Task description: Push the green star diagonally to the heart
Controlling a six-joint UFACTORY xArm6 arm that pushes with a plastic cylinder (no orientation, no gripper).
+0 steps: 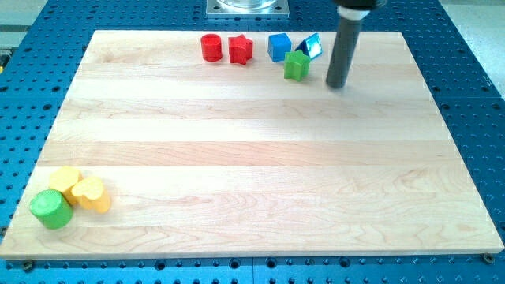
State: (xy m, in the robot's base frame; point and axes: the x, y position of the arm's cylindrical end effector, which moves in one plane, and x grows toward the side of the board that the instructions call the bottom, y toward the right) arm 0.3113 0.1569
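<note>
Wooden board (252,158) lay on a blue perforated table (473,95). My tip (338,85) rested on the board near the view's top right, at the end of a dark upright rod. No claw on this arm, so no spread or pinch state to give; the rod ended plain.

Green star (297,66) sat just to the view's left of my tip, a small gap between them, not touching as far as could be seen. It was near the view's top edge of the board. Blue cube (278,46) sat just above and left of the green star, close or touching, hard to tell. A second blue block (312,46), shape unclear, tilted-looking, sat above and right of the star, just beside the rod.

Red star (241,50) was left of the blue cube, with a red cylinder (211,47) just beside it further left.

Yellow heart (91,194) was far off at the view's bottom left corner, well apart from the green star, diagonally across the board. It touched a yellow block (65,179), roundish, just above-left. Green cylinder (51,210) sat touching those at the lower left.

A metal base (248,8) showed at the view's top centre.
</note>
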